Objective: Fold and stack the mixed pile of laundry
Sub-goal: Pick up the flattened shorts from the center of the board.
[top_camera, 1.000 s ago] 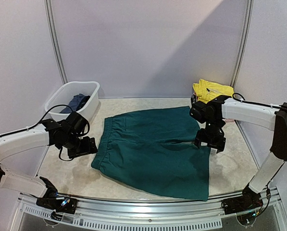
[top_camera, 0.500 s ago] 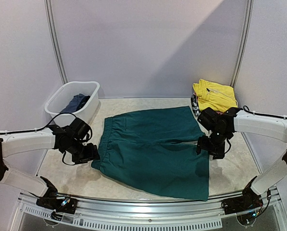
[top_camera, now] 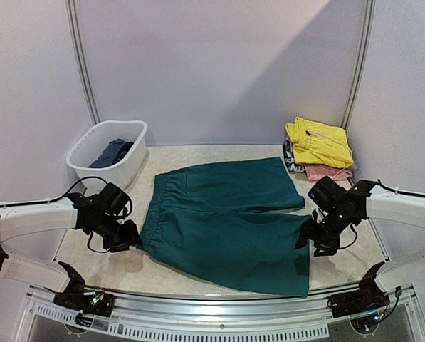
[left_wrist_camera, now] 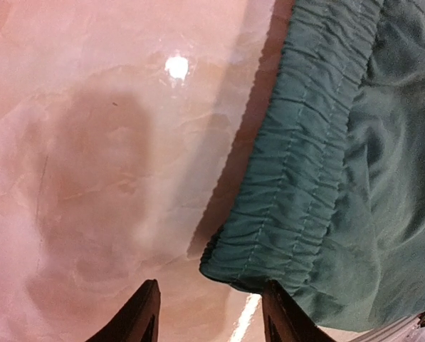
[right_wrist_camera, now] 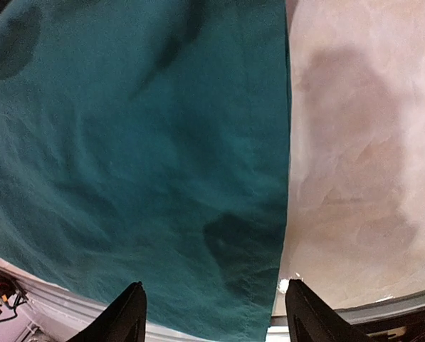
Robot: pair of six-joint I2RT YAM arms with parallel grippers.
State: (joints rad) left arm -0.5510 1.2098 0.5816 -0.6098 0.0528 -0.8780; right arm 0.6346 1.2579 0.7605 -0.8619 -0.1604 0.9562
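Dark teal shorts (top_camera: 226, 221) lie spread flat across the middle of the table. My left gripper (top_camera: 132, 237) sits low at the near corner of the gathered waistband (left_wrist_camera: 297, 192). Its jaws stand open, and the corner lies just ahead of the fingertips (left_wrist_camera: 147, 313), not pinched. My right gripper (top_camera: 308, 242) hovers over the near leg's right edge. In the right wrist view the right gripper (right_wrist_camera: 216, 317) is open, straddling the shorts' hem edge (right_wrist_camera: 273, 214) with cloth under the left finger and bare table under the right.
A white tub (top_camera: 130, 167) at the back left holds a dark blue garment (top_camera: 112, 151). A folded yellow garment (top_camera: 315, 139) rests on a pink one (top_camera: 327, 173) at the back right. The metal front rail (top_camera: 212, 313) runs just beyond the shorts' near edge.
Both grippers slid toward the near edge along the shorts' sides and dropped lower. Their jaws have narrowed, the left more than the right. The shorts have not moved.
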